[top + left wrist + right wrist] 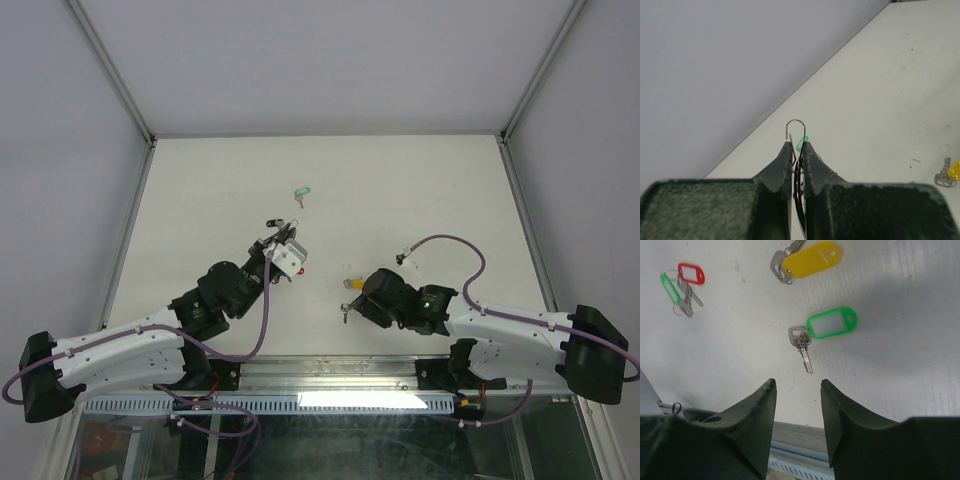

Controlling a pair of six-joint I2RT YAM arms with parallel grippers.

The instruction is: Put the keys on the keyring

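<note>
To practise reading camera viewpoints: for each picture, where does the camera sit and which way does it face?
Top external: overhead at the near edge, looking down on the white table; both arms show.
Left wrist: wrist-mounted, looking along the shut left hand pinching the keyring, toward the wall.
Right wrist: wrist-mounted, looking down past the open right hand at loose keys.
Shared: both wrist views show the yellow-tagged key.

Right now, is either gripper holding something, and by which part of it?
The left gripper is shut on the keyring, pinching its wire edge-on; one arc sticks out beyond the jaws. The right gripper is open and holds nothing.
</note>
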